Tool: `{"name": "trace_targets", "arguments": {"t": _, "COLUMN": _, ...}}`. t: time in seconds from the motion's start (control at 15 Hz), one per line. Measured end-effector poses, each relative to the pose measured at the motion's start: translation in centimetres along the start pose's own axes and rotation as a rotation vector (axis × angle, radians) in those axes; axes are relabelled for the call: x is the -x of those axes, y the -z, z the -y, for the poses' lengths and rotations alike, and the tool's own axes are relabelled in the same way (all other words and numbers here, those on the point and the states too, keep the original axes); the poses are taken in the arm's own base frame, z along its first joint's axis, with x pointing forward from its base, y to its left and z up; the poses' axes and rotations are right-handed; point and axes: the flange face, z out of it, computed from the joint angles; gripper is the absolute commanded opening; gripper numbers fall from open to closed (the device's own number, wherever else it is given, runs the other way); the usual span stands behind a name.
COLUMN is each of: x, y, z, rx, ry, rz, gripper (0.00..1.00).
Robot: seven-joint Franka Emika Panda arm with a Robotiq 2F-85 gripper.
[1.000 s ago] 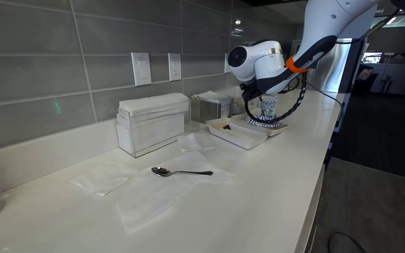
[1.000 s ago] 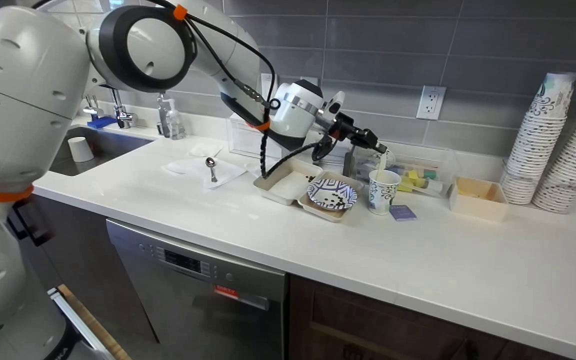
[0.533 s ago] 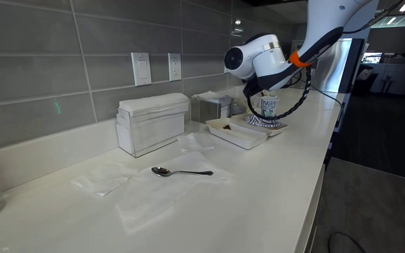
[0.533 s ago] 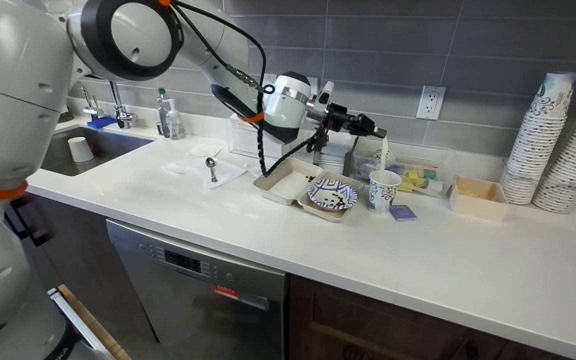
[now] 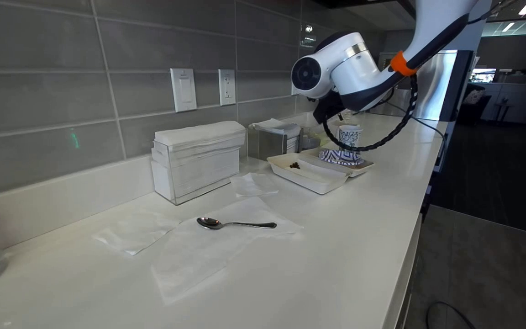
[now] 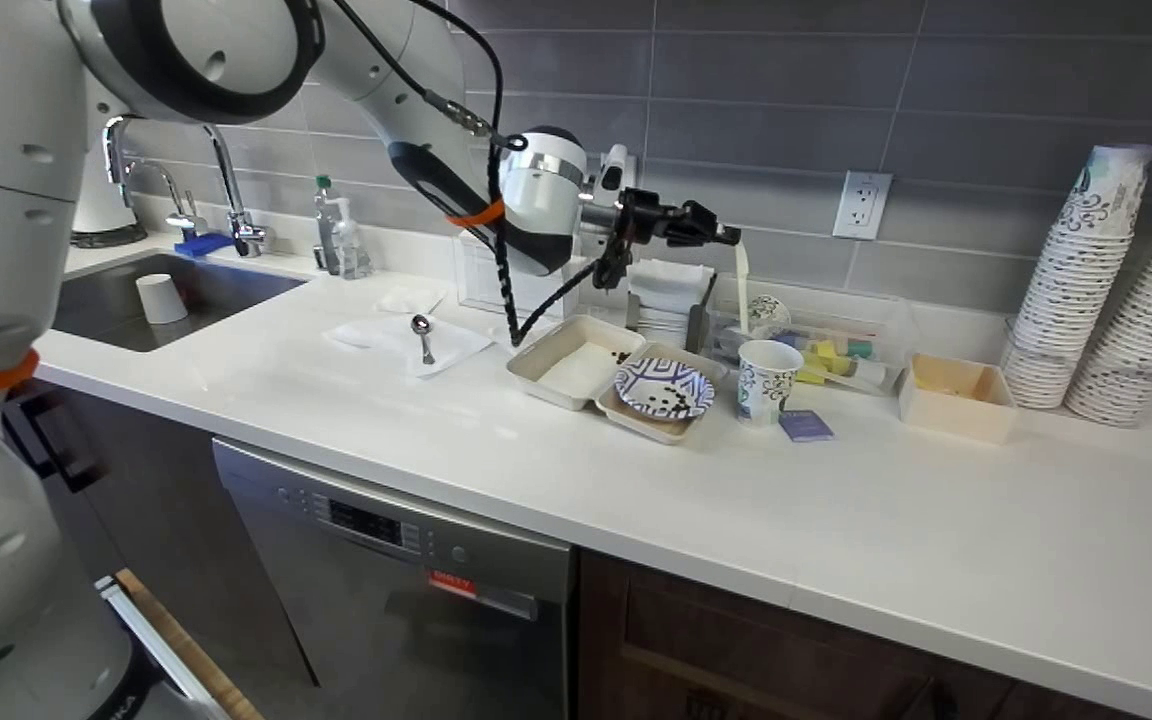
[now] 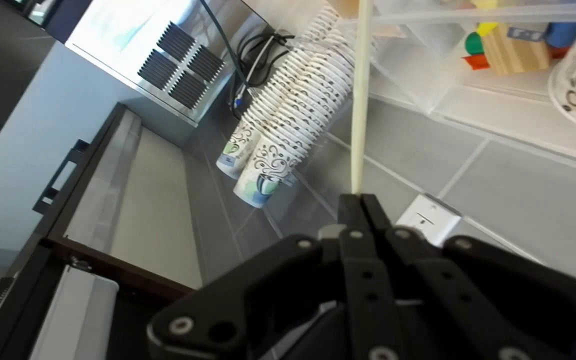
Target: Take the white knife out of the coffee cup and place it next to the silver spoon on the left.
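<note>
My gripper (image 6: 731, 236) is shut on the white knife (image 6: 743, 285) by one end; the knife hangs down. Its lower end appears just above and left of the coffee cup's rim in an exterior view. In the wrist view the jaws (image 7: 360, 200) pinch the knife (image 7: 360, 95), which runs out of the top of the picture. The coffee cup (image 6: 766, 388) stands upright; it also shows in an exterior view (image 5: 349, 135), partly behind the cable. The silver spoon (image 5: 240, 224) lies on a napkin, also seen in an exterior view (image 6: 423, 338), far left of the gripper.
An open takeout tray (image 6: 561, 375) with a patterned bowl (image 6: 664, 388) lies between spoon and cup. A napkin box (image 5: 199, 160) stands by the wall. A clear bin (image 6: 886, 320) is behind the cup. A purple packet (image 6: 805, 426) lies beside it. Cup stacks (image 6: 1076, 290) stand right.
My gripper has risen and moved away from the cup, to the left in an exterior view. The knife, earlier partly inside the cup, has come up out of it. The cup stays put.
</note>
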Motion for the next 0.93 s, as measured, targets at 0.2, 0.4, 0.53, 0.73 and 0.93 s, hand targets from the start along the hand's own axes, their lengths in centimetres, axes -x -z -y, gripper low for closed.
{"name": "trace_targets", "arguments": {"t": 0.2, "x": 0.4, "y": 3.6, "z": 1.5, "rx": -0.111, "ry": 0.041, "rz": -0.017, "gripper": 0.01}}
{"name": "trace_targets", "arguments": {"t": 0.4, "x": 1.5, "y": 6.9, "z": 2.8, "rx": -0.201, "ry": 0.142, "rz": 0.000, "gripper": 0.03}}
{"name": "trace_targets", "arguments": {"t": 0.53, "x": 1.9, "y": 8.5, "z": 3.1, "rx": -0.266, "ry": 0.190, "rz": 0.032, "gripper": 0.03}}
{"name": "trace_targets", "arguments": {"t": 0.73, "x": 1.8, "y": 8.8, "z": 2.6, "rx": -0.282, "ry": 0.204, "rz": 0.038, "gripper": 0.01}}
{"name": "trace_targets", "arguments": {"t": 0.93, "x": 1.8, "y": 8.9, "z": 2.5, "rx": -0.292, "ry": 0.204, "rz": 0.038, "gripper": 0.01}}
